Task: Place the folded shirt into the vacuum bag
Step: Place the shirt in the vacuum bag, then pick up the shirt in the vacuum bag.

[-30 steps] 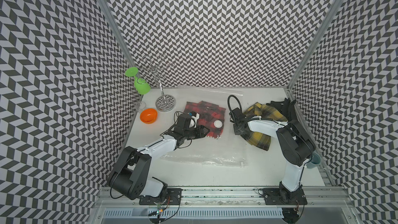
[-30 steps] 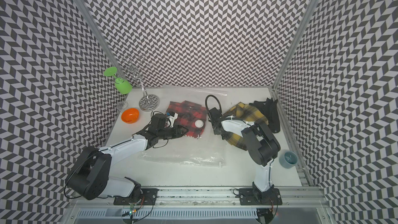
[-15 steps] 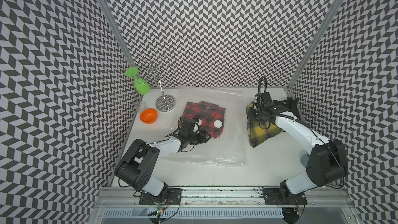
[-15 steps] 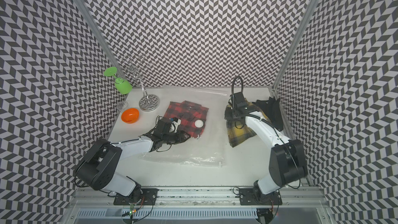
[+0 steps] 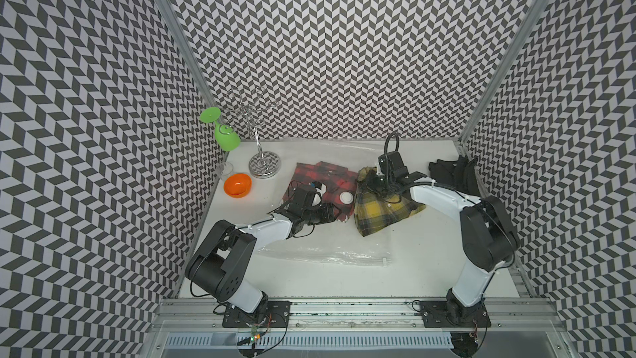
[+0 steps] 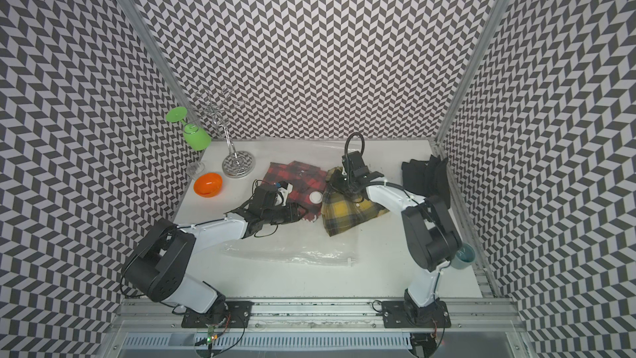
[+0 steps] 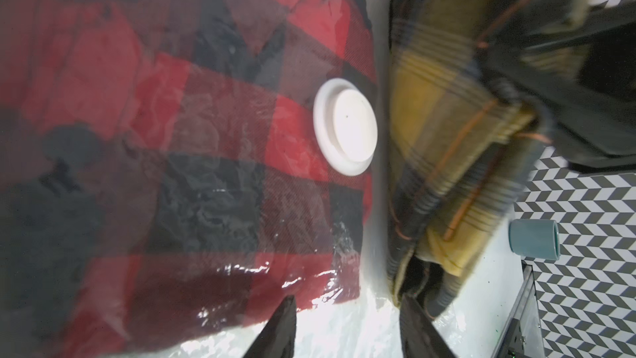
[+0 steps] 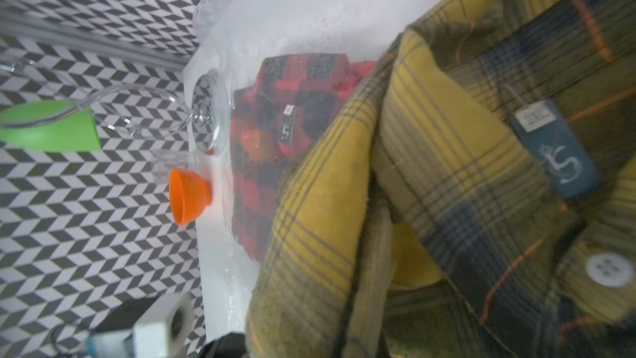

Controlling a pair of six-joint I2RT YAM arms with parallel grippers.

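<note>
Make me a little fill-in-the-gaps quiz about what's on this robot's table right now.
The yellow plaid shirt is held by the ___ arm.
The red plaid shirt lies under the clear plastic of the vacuum bag, whose round valve cap is ___.
The bowl beside the metal rack is ___.
Missing words: right, white, orange.

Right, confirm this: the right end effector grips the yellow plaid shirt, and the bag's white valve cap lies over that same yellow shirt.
No: the left wrist view shows the white valve cap lying over the red plaid shirt. The right end effector does grip the yellow plaid shirt.
</note>
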